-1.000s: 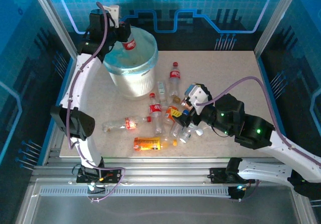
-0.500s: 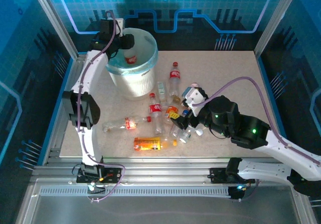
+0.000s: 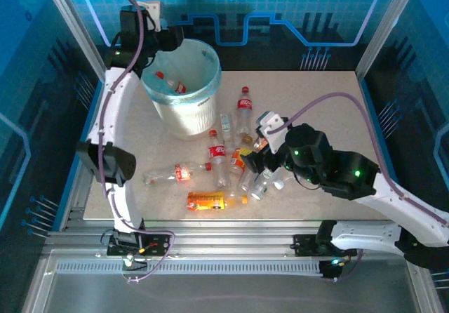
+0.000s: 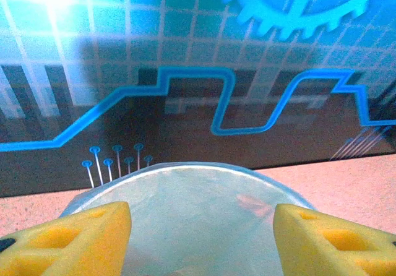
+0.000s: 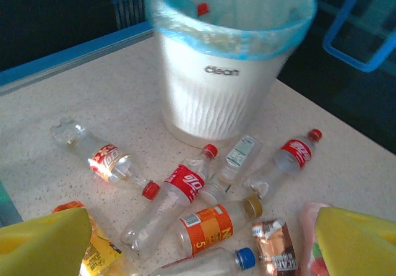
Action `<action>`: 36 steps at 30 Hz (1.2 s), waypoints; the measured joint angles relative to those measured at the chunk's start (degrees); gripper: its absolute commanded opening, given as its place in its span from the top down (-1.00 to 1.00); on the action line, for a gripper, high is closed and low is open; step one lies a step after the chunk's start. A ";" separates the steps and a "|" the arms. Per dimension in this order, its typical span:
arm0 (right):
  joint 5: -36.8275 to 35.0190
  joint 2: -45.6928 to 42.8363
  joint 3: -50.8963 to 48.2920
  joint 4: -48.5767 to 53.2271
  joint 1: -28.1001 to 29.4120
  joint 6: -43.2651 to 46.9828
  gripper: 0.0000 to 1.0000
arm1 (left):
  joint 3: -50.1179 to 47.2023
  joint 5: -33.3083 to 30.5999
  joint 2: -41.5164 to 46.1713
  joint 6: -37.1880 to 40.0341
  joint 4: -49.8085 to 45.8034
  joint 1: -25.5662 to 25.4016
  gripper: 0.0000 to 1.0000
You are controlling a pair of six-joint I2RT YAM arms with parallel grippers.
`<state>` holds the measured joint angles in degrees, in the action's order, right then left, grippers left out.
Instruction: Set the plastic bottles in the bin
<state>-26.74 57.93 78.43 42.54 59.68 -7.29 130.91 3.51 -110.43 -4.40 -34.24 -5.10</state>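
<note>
The plastic bottles (image 5: 180,189) lie mostly in a loose heap on the table (image 3: 316,95), just near and right of the bin (image 3: 186,113). 1 bottle (image 3: 170,83) with a red cap and red label lies inside the bin. In the right wrist view, 3 of those on the table carry red labels with white script that I cannot read for certain. 1 has an orange label (image 5: 207,225) with a large "5", 1 a white label with green print, and 1 a blue cap (image 5: 245,258). The bin's white side bears the word "clean" (image 5: 221,70).

The left gripper (image 4: 201,226) hangs over the bin's far-left rim, its 2 yellow pads (image 4: 68,239) well apart with nothing between them. The right gripper (image 5: 198,239) hovers above the heap, jaws wide and empty.

The tabletop is speckled beige. The blue-lit walls (image 4: 185,41) show a grid, circuit lines and a gear, and aluminium rails frame them.
</note>
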 measured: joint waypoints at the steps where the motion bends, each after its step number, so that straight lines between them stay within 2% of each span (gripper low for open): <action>1: -0.31 0.24 1.42 1.70 -1.01 -1.42 -0.87 | -0.61 0.04 1.70 0.04 -0.02 -0.22 -0.26; 5: 1.46 0.39 5.40 8.48 -8.76 -6.78 -0.82 | -8.02 -0.24 13.55 2.27 0.22 -4.87 -0.26; 9: 7.08 1.25 6.82 14.23 -19.12 -11.04 -0.82 | -18.86 -0.07 26.53 5.11 1.11 -16.09 -0.26; 13: 10.80 1.95 5.22 17.79 -24.87 -14.05 -0.80 | -31.45 -0.35 36.65 8.07 3.26 -26.14 -0.26; 16: 11.37 0.81 0.28 18.43 -27.76 -12.00 -0.79 | -41.59 0.13 42.10 12.33 4.15 -34.23 -0.30; 18: 10.93 -0.07 -3.54 18.95 -28.26 -6.60 -0.86 | -47.67 1.79 44.39 16.02 4.04 -39.10 -0.39; 20: 10.64 -0.59 -7.08 19.34 -28.24 2.21 -0.95 | -53.88 5.07 46.23 21.31 3.41 -43.17 -0.58; 23: 11.04 -1.01 -11.06 18.64 -28.26 19.28 -1.00 | -63.10 10.67 49.40 28.74 3.45 -45.97 -0.79; 26: 14.95 -1.86 -14.95 17.27 -29.64 38.47 -1.00 | -71.89 14.97 53.02 35.19 5.09 -46.18 -0.87; 28: 19.63 -1.33 -16.35 17.05 -33.35 49.83 -1.00 | -75.21 17.27 54.12 38.36 6.16 -46.18 -0.93; 31: 25.92 4.00 -14.19 18.10 -40.04 61.02 -1.00 | -77.55 20.68 54.18 42.56 7.13 -46.42 -0.98; 36: 32.24 14.71 -11.67 18.27 -47.08 72.19 -1.00 | -78.25 23.91 53.90 47.45 6.80 -48.83 -0.98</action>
<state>5.50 72.64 66.76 60.82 12.60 64.90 52.66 27.42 -56.53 43.05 -27.44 -53.93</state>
